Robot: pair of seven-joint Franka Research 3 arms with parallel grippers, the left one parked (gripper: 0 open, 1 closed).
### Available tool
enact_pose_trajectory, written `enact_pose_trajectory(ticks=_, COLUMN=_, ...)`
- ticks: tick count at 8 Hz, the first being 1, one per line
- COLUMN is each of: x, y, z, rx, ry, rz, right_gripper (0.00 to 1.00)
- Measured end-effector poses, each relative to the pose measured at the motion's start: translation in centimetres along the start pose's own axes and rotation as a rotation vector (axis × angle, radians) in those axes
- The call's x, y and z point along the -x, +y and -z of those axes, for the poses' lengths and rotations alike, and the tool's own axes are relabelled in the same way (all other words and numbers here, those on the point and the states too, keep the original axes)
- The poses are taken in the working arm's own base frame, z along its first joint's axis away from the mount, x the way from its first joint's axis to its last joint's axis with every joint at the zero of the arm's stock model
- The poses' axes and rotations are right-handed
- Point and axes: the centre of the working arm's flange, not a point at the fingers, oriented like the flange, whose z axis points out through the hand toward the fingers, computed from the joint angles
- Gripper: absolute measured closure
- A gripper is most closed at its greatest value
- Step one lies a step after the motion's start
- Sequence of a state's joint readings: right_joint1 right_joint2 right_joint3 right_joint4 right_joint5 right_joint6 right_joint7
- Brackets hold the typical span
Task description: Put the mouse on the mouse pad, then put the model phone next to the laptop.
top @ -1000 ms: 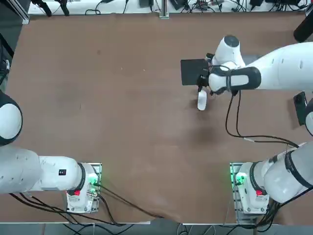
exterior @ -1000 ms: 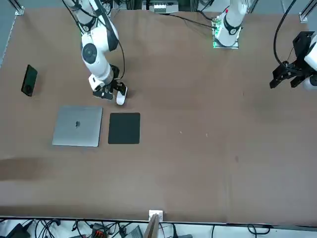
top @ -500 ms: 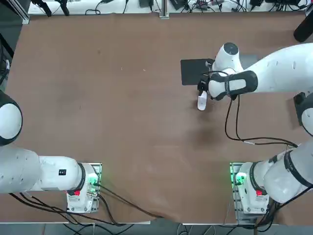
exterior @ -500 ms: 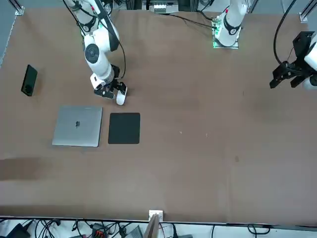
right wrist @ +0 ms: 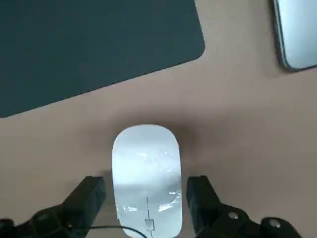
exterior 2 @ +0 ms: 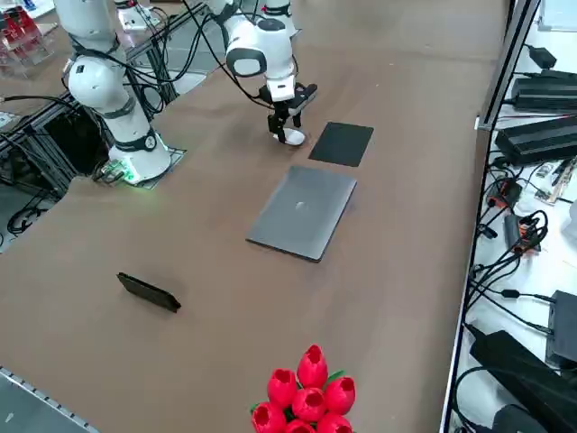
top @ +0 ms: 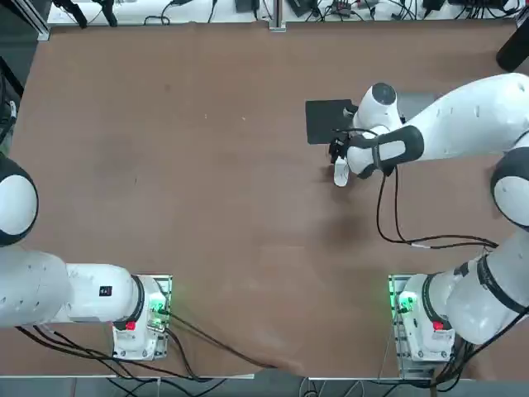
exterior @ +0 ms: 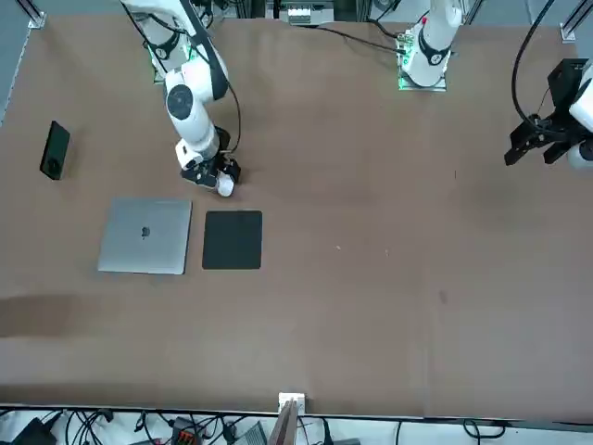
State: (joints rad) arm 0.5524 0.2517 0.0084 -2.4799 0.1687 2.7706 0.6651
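Observation:
The white oval mouse (right wrist: 146, 178) lies on the bare table just short of the black mouse pad (right wrist: 94, 44). My right gripper (right wrist: 146, 198) is open and low over the mouse, one finger (right wrist: 91, 196) on each side of its rear with a narrow gap to it. In the front view the mouse (exterior: 225, 187) shows under the gripper (exterior: 220, 178), with the mouse pad (exterior: 232, 239) beside the silver laptop (exterior: 145, 235). The dark model phone (exterior: 55, 149) lies apart, beyond the laptop's far side from the pad.
A bunch of red artificial tulips (exterior 2: 306, 392) stands at the table's near corner in the right side view. A table edge with cables and black boxes (exterior 2: 541, 90) runs to the right of the laptop (exterior 2: 303, 212) in that view.
My right gripper has shifted and dropped onto the mouse, so its open fingers now straddle it. The mouse, pad, laptop and phone have not moved.

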Motion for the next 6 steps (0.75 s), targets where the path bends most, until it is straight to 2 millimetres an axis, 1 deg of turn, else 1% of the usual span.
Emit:
enact_pose_trajectory(ticks=3, x=0.15, y=0.06, z=-0.56, rx=0.006, ry=-0.005, rz=0.001, right_gripper=0.00)
enact_pose_trajectory(ticks=5, x=0.27, y=0.22, z=-1.11, rx=0.015, ry=-0.013, rz=0.001, right_gripper=0.06)
enact_pose_trajectory(ticks=6, x=0.28, y=0.26, z=-1.23, rx=0.017, ry=-0.015, rz=0.000, right_gripper=0.14)
